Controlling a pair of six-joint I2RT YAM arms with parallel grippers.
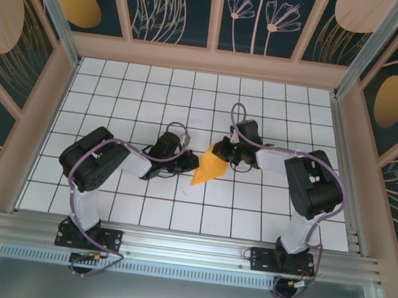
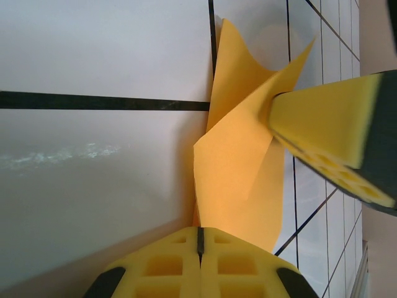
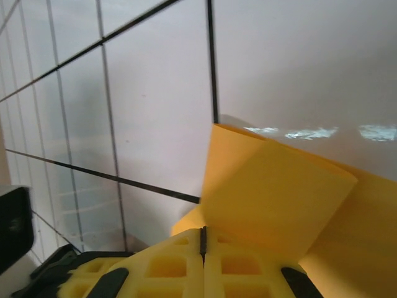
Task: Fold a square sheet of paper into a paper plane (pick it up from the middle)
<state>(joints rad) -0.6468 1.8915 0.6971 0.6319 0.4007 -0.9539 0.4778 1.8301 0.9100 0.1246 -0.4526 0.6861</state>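
Orange paper [image 1: 210, 167], partly folded, mid-task.
My left claw [image 2: 200, 234] and right claw [image 3: 202, 234] each clench it; one point formed, narrowing folds not yet made, I judge.

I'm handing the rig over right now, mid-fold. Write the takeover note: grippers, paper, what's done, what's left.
Left gripper: shut on the near end of the orange paper sheet.
Right gripper: shut on the sheet's other side.
Paper: mid-table, pinched between both grippers, in overlapping folded layers tapering to a point.
Done: grasped, first folds in.
Left: likely further folds into a narrow dart, then release.
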